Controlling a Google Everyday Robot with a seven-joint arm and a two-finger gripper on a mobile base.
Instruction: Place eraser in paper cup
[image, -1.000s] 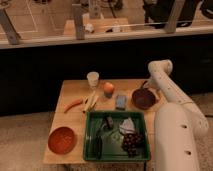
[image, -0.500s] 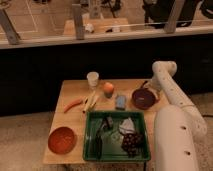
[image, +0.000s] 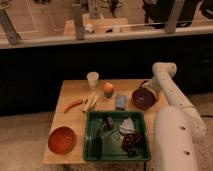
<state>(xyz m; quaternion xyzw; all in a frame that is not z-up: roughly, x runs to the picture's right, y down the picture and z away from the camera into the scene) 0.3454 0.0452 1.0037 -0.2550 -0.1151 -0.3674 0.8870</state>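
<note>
Your gripper hangs at the end of the arm, low over the table just behind the purple bowl. It is partly open and closing, not yet holding anything. The eraser, which I take to be the small blue-grey block, lies on the table just left of the gripper and the bowl, and looks untouched. The cup stands upright further left and farther back, beyond the orange.

To do this step well, clear the bowl's rim first, then come straight down over the eraser. Grip it across its narrow sides. Lift it high enough to pass over the orange on the way to the cup.
</note>
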